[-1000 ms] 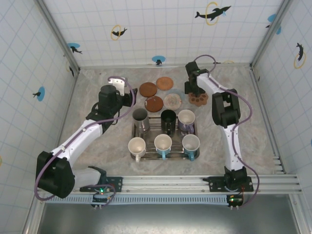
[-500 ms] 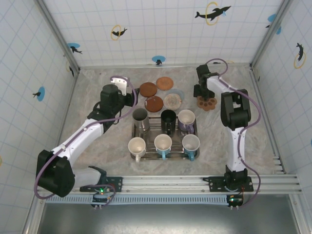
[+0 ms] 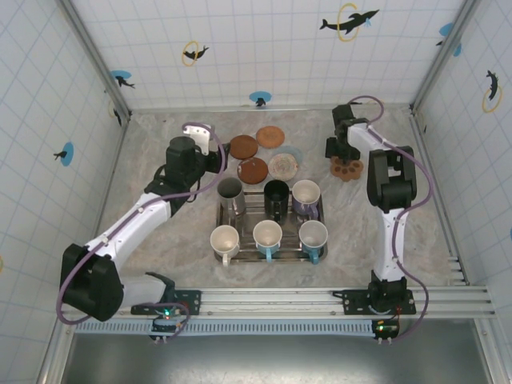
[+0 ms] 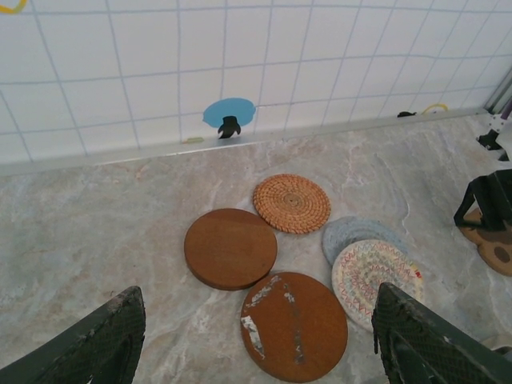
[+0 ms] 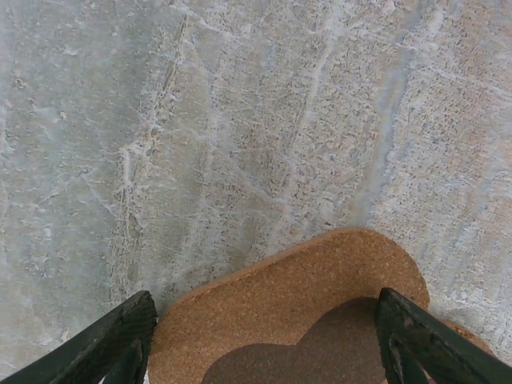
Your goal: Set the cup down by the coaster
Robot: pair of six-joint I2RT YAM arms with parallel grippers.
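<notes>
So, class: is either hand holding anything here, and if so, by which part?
One coaster is held. The left hand is open above the coasters; the right hand grips the cork coaster by its edges.

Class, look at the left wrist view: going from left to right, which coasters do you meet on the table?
Plain wooden coaster → woven rattan coaster, with a scratched wooden coaster below it → grey coaster → patterned white coaster → cork coaster at the right edge.

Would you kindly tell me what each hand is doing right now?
Left hand: open, holding nothing, above the coasters.
Right hand: holding the cork coaster.
</notes>
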